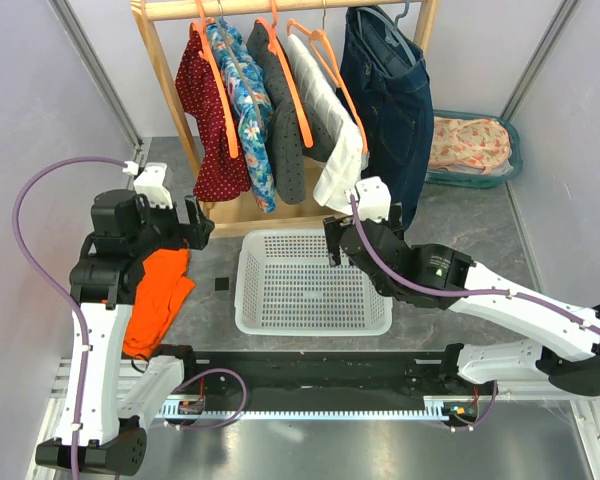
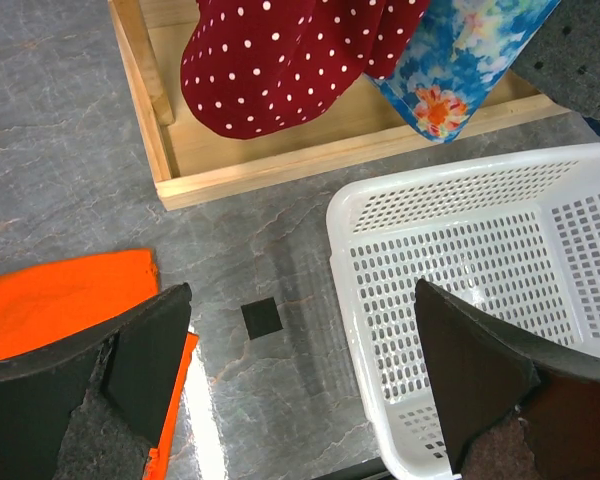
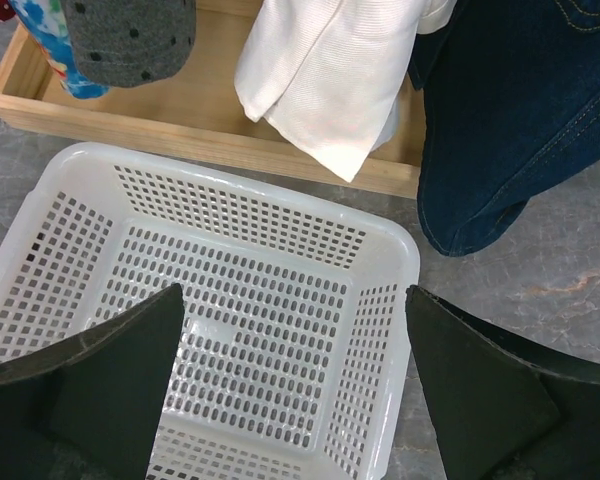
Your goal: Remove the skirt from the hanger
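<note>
Hanging skirt: likely the dark red skirt with white dots on an orange plastic hanger, long axis 12 to 6.
Right fingers: wide, empty, farther; skirt towards 10 o'clock.
Left fingers: wide, empty; skirt towards 12 o'clock.

The basket is glossy white plastic, the rack bare wood, the hangers smooth orange plastic.

Hangers on rack behind basket; cloth left of basket.
</note>
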Controlling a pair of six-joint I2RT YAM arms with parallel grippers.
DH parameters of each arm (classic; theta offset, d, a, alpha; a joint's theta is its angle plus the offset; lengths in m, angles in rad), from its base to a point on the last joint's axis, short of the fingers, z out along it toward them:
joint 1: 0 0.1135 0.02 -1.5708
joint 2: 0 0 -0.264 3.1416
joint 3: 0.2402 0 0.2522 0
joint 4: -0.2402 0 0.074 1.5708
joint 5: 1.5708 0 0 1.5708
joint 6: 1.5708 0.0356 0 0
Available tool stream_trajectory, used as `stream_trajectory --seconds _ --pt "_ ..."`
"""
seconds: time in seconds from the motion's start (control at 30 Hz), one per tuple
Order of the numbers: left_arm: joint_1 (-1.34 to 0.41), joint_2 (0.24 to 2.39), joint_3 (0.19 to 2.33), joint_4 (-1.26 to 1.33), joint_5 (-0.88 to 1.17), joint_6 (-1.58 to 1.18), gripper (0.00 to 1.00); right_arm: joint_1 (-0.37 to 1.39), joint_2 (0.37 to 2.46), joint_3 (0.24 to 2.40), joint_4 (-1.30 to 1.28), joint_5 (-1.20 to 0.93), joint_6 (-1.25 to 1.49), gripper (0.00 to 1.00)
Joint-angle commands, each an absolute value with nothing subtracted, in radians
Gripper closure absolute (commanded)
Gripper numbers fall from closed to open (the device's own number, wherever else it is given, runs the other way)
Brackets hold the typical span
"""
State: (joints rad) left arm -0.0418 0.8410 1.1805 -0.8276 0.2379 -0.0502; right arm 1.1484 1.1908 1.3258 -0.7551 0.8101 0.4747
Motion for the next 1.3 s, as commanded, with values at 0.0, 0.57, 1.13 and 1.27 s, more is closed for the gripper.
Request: stream_trajectory --seconds 0.0,0.57,1.13,1.27 --pt "-0.043 0.848 1.261 -0.767 0.285 -0.031 0.00 1.155 1.183 1.310 -0.735 0.836 0.469 0.02" --pt "-0.142 1.396 1.976 -0.669 0.161 -0.189 0.00 1.247 1.204 1.273 -0.650 0.913 0.511 0.02" --pt "-0.252 1.615 2.143 -0.575 -0.225 -0.276 0.04 1.287 1.255 1.229 -0.644 0.956 0.555 0.02" --pt "-0.250 1.586 2.050 -0.540 -0.238 -0.264 0.27 1.285 1.253 1.229 -0.640 0.957 0.554 0.02"
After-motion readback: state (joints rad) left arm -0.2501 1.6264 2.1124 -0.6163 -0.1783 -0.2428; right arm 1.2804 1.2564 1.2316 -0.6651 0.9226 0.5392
